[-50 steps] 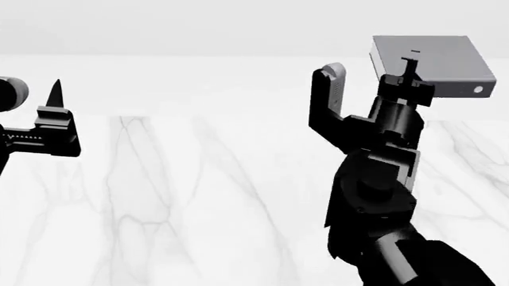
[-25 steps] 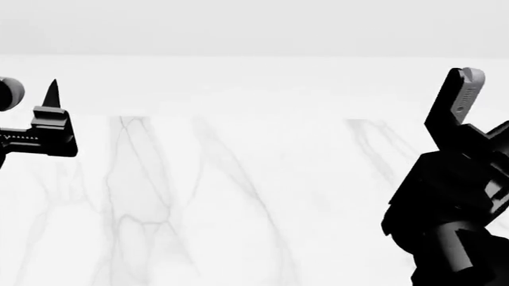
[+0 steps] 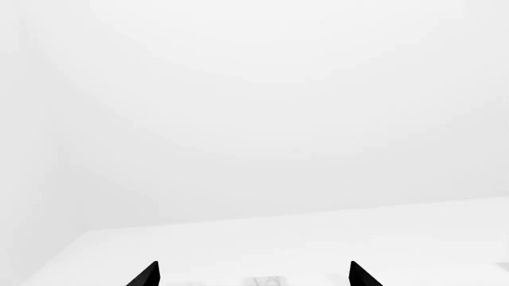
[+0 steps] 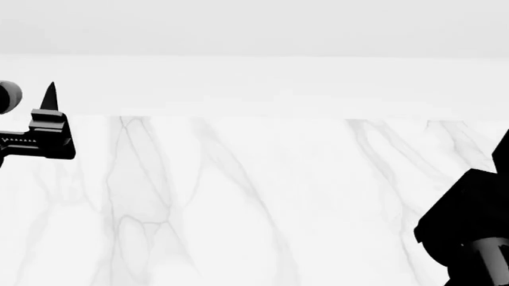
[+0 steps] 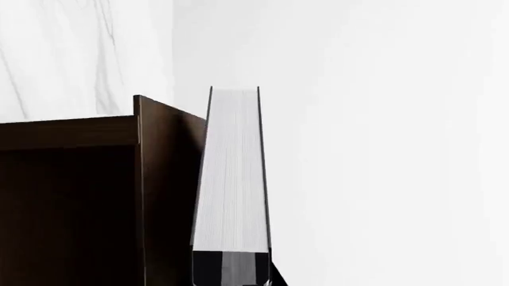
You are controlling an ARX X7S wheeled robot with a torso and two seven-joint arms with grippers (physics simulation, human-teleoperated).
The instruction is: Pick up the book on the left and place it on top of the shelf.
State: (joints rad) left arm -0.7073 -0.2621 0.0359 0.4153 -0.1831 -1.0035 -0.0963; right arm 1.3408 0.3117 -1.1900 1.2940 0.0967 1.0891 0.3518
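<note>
Left wrist view: the left gripper (image 3: 253,275) shows two black tips spread apart over the white marble worktop (image 3: 318,238). Head view: the right arm (image 4: 473,232) sits at the edge. Right wrist view: the right gripper (image 5: 230,269) has its jaws clamped on the thick dark book with white page edges (image 5: 230,179), just beside the dark brown wooden shelf (image 5: 95,196).

Marble, dark wood, paper and matt black

The desk (image 4: 238,196) looks smooth white marble with grey veins; the shelf (image 5: 95,196) is dark brown wood; the book (image 5: 232,179) shows pale paper page edges; left gripper (image 4: 49,128) matt black.
</note>
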